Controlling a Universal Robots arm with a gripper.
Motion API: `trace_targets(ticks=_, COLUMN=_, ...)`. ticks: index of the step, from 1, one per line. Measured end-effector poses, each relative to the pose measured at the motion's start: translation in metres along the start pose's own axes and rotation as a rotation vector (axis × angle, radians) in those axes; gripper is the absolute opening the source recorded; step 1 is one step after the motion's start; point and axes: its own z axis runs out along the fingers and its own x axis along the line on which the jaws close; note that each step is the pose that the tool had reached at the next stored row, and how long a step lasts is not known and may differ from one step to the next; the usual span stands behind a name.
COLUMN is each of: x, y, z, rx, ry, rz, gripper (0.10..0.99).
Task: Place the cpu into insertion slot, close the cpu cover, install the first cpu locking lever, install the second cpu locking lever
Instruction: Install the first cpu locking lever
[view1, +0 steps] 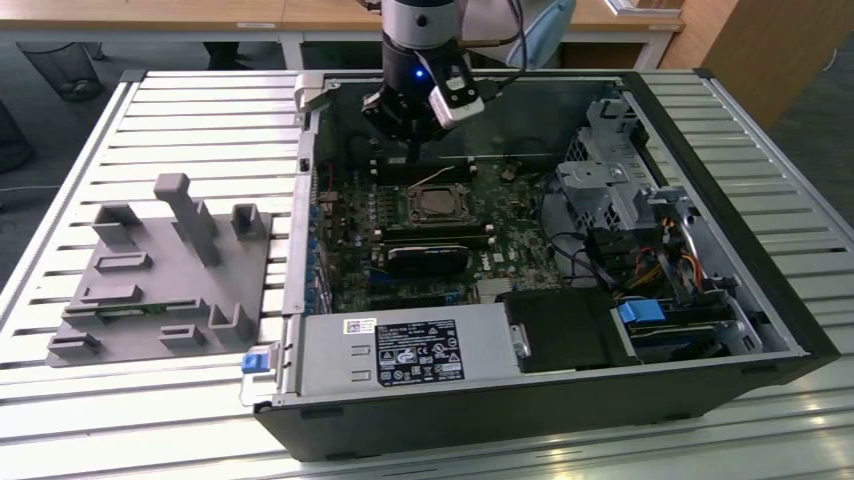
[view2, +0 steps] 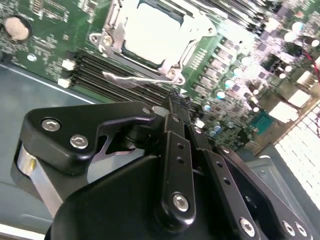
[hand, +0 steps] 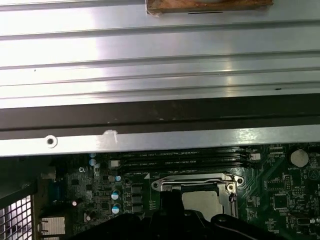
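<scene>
The black gripper (view1: 416, 150) hangs inside the open black computer case (view1: 747, 250), just above the far edge of the green motherboard (view1: 400, 270), near the socket but not touching it. In the second wrist view its jaws stand pressed together at the tips with nothing visible between them, so they are clenched and empty.

The small square cpu with its silvery-grey metal top (view2: 152, 32) already sits in the black-rimmed insertion slot (view1: 437, 207). The thin silver-grey metal cpu cover (view2: 192, 47) lies down around it, framing the chip through its cut-out centre. A thin wire-like locking lever (view2: 135, 78) stands raised at an angle on the side of the socket nearest the jaws; it is not hooked under its catch. In the first wrist view the cover (hand: 195, 179) shows beside the long black memory slots (hand: 185, 159).

The risks, as I judge them: the lever is slim and springy, so an off-centre push could let it slip off the fingertips and snap back. Pressing too low could scrape the board or the small capacitors (view2: 220, 92) close by. If the cover is not fully flat, forcing the lever could stress the chip.

A grey moulded fixture (view1: 160, 270) rests on the slatted metal worktop (view1: 107, 420).
</scene>
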Motion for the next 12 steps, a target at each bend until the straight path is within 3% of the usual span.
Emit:
trace_targets(ticks=6, x=-0.0038, y=0.0002, z=0.0009, rx=-0.001, ry=0.0006, rz=0.0, gripper=0.106)
trace_targets(ticks=9, x=-0.0035, y=-0.0007, z=0.0012, rx=-0.031, ry=-0.002, rz=-0.002, gripper=0.106)
trace_targets(ticks=12, x=-0.0036, y=-0.001, z=0.0024, rx=-0.036, ry=-0.0071, rz=-0.019, gripper=0.106)
